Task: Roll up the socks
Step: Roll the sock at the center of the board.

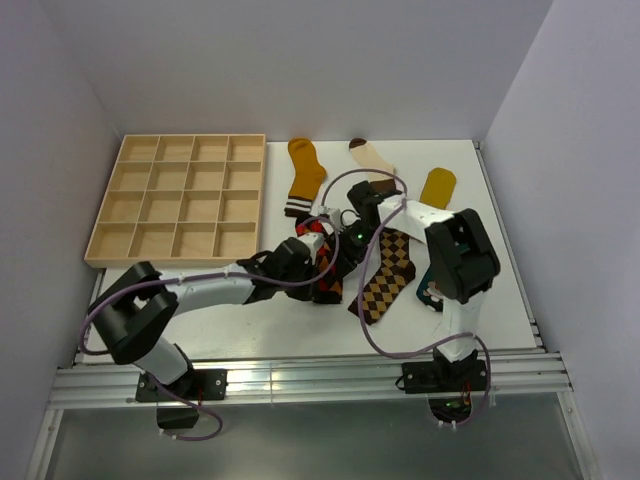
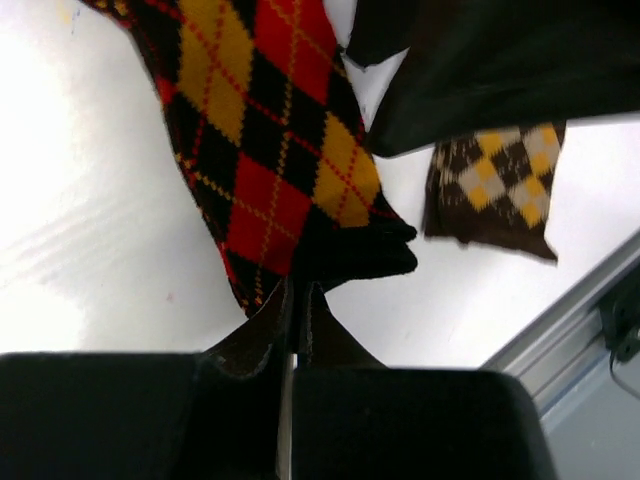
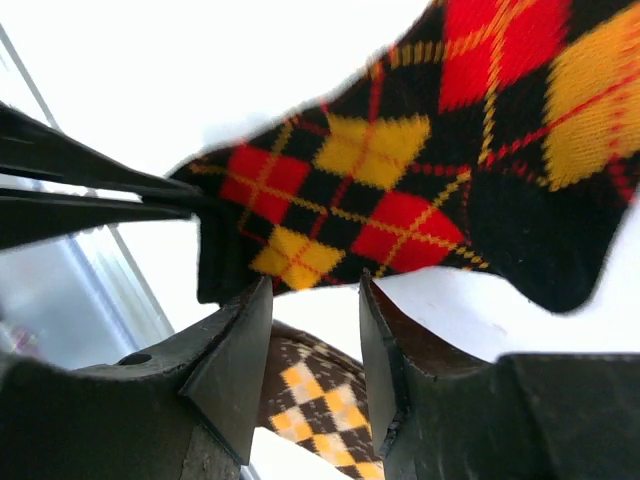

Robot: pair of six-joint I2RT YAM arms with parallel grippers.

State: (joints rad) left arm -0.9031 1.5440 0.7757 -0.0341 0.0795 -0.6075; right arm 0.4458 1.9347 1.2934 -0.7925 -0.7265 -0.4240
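Holding start of roll: our left tool (image 2: 290, 320) clamped on dark end of red argyle sock (image 2: 265, 150), mid-tabletop (image 1: 250, 330). Our right tool (image 3: 315, 330) stands apart, empty, just beside that end. Next, we judge: right tool pinches same end, then folds it over. Long axis runs straight out from left tool; brown argyle sock (image 1: 385, 280) alongside.
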